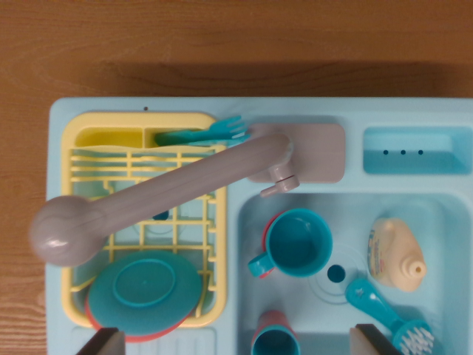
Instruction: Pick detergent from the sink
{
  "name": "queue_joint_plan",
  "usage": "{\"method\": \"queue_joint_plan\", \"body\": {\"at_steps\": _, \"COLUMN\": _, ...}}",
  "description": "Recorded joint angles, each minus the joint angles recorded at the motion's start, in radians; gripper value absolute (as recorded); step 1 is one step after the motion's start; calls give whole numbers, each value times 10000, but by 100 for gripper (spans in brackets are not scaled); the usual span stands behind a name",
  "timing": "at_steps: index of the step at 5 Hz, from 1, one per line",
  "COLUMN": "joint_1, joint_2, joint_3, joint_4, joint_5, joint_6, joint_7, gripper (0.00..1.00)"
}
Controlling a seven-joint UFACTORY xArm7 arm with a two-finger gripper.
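Note:
The detergent (pixel 395 255) is a small cream bottle with a printed label, standing upright at the right of the light blue sink basin (pixel 443 214), cap pointing up. My gripper (pixel 238 344) looks down from above the sink. Its two dark fingertips (pixel 100 342) show only at the bottom edge, far apart, so it is open and holds nothing. The detergent is up and to the right of the right fingertip, apart from it.
In the basin are a teal cup (pixel 295 244), a second cup (pixel 275 336) at the bottom edge and a teal brush (pixel 388 318) just below the detergent. A grey faucet (pixel 162 196) swings over the yellow drying rack (pixel 81 140) holding plates (pixel 144 292) and a teal fork (pixel 203 134). Wooden tabletop (pixel 222 44) surrounds the sink unit.

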Motion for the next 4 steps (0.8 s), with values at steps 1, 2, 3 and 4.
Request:
{"method": "queue_joint_plan", "body": {"at_steps": 1, "joint_1": -60, "joint_2": 78, "joint_3": -59, "joint_4": -209, "joint_5": 33, "joint_6": -272, "joint_7": -169, "gripper": 0}}
{"method": "queue_joint_plan", "body": {"at_steps": 2, "joint_1": -60, "joint_2": 78, "joint_3": -59, "joint_4": -209, "joint_5": 33, "joint_6": -272, "joint_7": -169, "gripper": 0}}
{"method": "queue_joint_plan", "body": {"at_steps": 3, "joint_1": -130, "joint_2": 171, "joint_3": -129, "joint_4": -454, "joint_5": 73, "joint_6": -592, "joint_7": -369, "gripper": 0}}
{"method": "queue_joint_plan", "body": {"at_steps": 4, "joint_1": -130, "joint_2": 171, "joint_3": -129, "joint_4": -454, "joint_5": 73, "joint_6": -592, "joint_7": -369, "gripper": 0}}
